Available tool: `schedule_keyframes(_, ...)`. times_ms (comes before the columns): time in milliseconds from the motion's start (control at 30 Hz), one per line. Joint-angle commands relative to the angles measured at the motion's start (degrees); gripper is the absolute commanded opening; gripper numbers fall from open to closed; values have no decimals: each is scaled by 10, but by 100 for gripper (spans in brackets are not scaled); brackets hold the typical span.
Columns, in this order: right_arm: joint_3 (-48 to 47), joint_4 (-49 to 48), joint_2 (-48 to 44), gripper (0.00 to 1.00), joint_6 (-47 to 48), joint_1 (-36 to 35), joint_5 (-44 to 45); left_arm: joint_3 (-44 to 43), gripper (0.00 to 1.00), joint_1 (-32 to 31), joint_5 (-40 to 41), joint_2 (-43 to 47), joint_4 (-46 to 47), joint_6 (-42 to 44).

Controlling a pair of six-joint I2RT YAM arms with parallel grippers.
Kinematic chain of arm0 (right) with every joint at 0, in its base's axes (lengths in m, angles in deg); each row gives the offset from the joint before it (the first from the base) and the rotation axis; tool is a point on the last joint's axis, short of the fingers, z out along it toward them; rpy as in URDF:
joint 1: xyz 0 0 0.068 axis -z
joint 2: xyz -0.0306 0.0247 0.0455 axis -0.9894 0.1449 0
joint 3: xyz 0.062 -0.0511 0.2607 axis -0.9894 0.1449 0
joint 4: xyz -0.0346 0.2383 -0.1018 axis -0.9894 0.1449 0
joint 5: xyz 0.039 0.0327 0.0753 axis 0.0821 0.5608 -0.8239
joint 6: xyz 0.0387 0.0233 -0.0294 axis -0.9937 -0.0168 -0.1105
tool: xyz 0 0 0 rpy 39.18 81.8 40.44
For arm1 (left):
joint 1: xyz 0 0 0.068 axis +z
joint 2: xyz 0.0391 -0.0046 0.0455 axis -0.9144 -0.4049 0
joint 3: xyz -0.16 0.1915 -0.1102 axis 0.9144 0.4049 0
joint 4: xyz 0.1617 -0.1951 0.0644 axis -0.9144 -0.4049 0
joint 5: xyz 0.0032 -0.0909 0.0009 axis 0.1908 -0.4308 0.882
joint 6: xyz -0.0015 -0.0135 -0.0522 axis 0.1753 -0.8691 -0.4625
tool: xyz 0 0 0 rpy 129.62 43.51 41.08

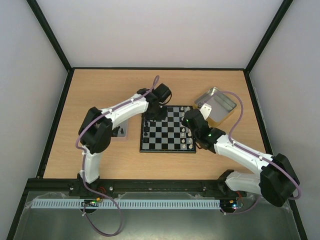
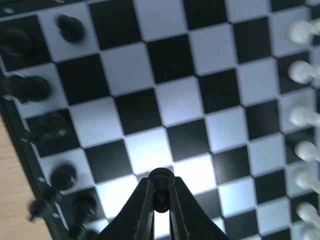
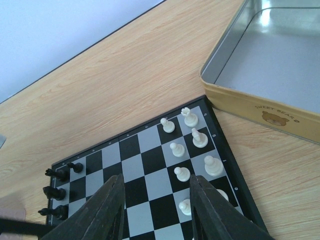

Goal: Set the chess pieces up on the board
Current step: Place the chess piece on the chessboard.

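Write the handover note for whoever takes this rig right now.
Left gripper: shut on a black piece, above the board near its black side.
Right gripper: open, empty, over the white side.
Done: several black pieces stand along one edge, white pieces along the opposite edge.
To do: set down the held piece, then fill any gaps on the black side.
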Motion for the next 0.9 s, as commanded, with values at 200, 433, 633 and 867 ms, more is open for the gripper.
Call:
schedule_keyframes(200, 20, 2, -16, 35, -14, 5, 21, -89, 9, 55, 29, -89, -52, 23)
schedule_keyframes(433, 20, -2, -7, 35, -13, 5, 13, -99, 10, 68, 27, -117, -43, 21)
schedule_keyframes(633, 19, -4, 0, 36, -14, 5, 7, -101, 12, 73, 27, -129, -40, 23)
schedule_keyframes(867, 16, -4, 6, 36, -15, 5, 3, -109, 12, 77, 36, -141, -38, 23)
